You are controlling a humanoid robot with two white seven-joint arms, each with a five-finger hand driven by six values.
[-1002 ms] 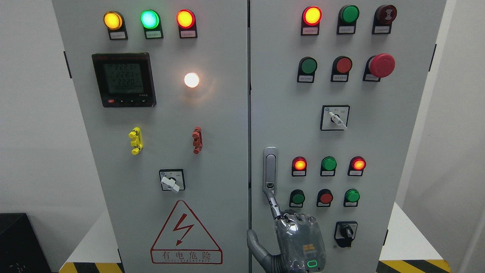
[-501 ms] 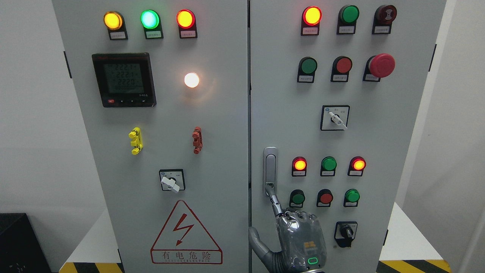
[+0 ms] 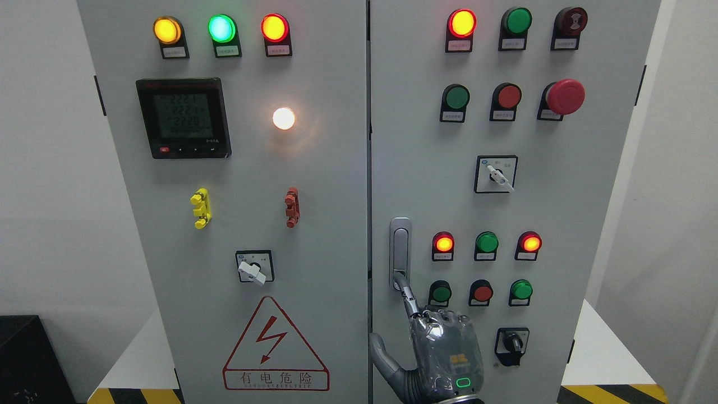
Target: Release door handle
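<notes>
- A grey cabinet (image 3: pixel 336 168) is seen from the front, with its left door (image 3: pixel 325 185) and right door (image 3: pixel 566 224) both closed; nothing of the inside can be seen.
- The handle (image 3: pixel 400 247) is set upright at the left edge of the right door, just beside the seam between the doors, and lies flat in its plate.
- The right hand (image 3: pixel 446 350) is raised from the bottom edge, below the handle. Its index finger (image 3: pixel 408 297) is stretched up and left, and the tip is laid on the handle's lower end. The other fingers are curled in and the thumb (image 3: pixel 381 353) is held out to the left, near the seam. Nothing is gripped.
- On the left door are mounted three lit lamps (image 3: pixel 221 28) along the top, a meter (image 3: pixel 184 118) with a lit display, a white lamp (image 3: pixel 284 118) to its right, a yellow clip (image 3: pixel 200 208), a red clip (image 3: pixel 291 207), a switch (image 3: pixel 254 266) and a warning sign (image 3: pixel 275 348) at the bottom.
- On the right door are mounted rows of red and green lamps and buttons, a red stop button (image 3: pixel 565 96) at the upper right, a white knob (image 3: pixel 496 174) in the middle, and a black knob (image 3: pixel 511 345) just right of the hand.
- Two rows of three small round lights (image 3: pixel 487 242) are placed to the right of the handle; the lower row is just above the knuckles.
- A black box (image 3: pixel 28 359) is seen at the lower left, well apart from the cabinet.
</notes>
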